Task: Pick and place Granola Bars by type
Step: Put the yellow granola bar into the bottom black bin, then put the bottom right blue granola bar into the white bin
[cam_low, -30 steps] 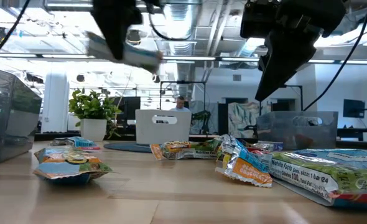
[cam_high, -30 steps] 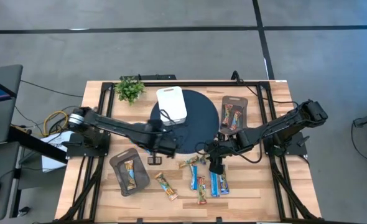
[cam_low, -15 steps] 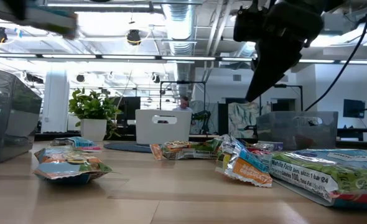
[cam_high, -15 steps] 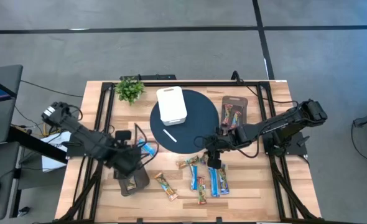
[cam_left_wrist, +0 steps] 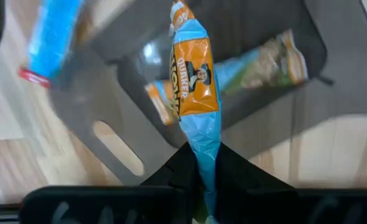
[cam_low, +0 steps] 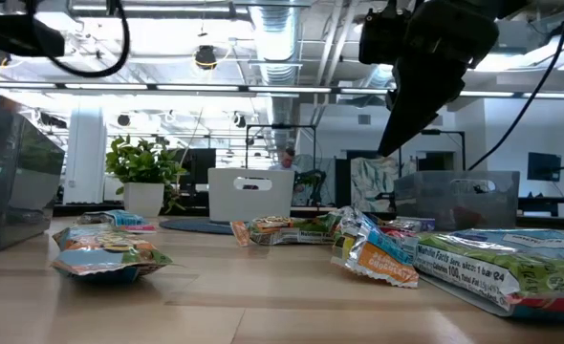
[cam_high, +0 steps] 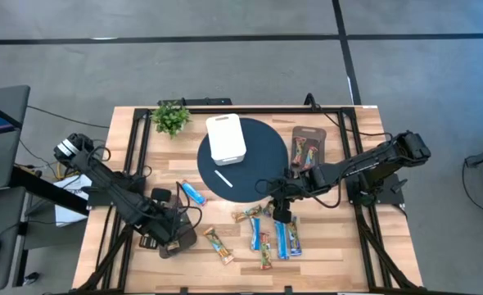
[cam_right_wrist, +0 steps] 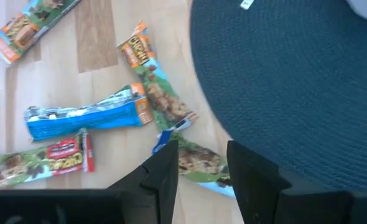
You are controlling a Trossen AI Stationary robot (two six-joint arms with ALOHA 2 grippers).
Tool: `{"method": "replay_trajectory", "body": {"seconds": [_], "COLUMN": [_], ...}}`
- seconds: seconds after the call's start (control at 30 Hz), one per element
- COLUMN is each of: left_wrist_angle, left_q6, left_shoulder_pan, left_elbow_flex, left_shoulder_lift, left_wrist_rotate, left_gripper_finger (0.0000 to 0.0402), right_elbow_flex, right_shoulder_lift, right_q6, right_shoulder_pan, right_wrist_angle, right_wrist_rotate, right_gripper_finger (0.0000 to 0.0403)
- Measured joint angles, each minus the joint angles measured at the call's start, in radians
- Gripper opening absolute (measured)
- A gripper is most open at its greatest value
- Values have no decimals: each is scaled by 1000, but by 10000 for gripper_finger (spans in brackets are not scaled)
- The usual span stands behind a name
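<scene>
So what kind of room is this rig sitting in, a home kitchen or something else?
Not a kitchen: it looks like a robotics lab or open workshop. The low view shows exposed ceiling ducts with strip lighting, monitors along the back, and a person at a desk. The wooden table stands on a bare grey floor.

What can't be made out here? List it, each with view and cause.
- High view: the left gripper covers the held bar and the grey tray's contents.
- Left wrist view: the blue bar is blurred and cut by the edge; label unreadable.
- Right wrist view: the right gripper overlaps one green bar.
</scene>
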State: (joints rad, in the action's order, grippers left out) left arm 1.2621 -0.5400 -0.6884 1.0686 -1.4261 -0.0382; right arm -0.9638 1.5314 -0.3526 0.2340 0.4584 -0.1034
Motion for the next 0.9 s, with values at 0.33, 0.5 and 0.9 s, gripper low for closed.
{"method": "replay_trajectory", "body": {"seconds": [0.33,0.5,0.9], "left_wrist_angle": [18,93,60], "left_q6": [19,-41,-128], "left_shoulder_pan": [1,13,50], "left_elbow_flex": [-1,39,214], "left_shoulder_lift": [0,1,19], "left_wrist_rotate": [-32,-16,-385], "left_gripper_finger": [112,132,135], "right_elbow_flex": [0,0,0], "right_shoulder_lift": [0,0,9], "right_q6": [-56,-49,108], "right_shoulder_pan": [7,15,10], "right_wrist_angle": [-1,-99,-31], "right_wrist_rotate": [16,106,104], "right_gripper_finger": [127,127,127]}}
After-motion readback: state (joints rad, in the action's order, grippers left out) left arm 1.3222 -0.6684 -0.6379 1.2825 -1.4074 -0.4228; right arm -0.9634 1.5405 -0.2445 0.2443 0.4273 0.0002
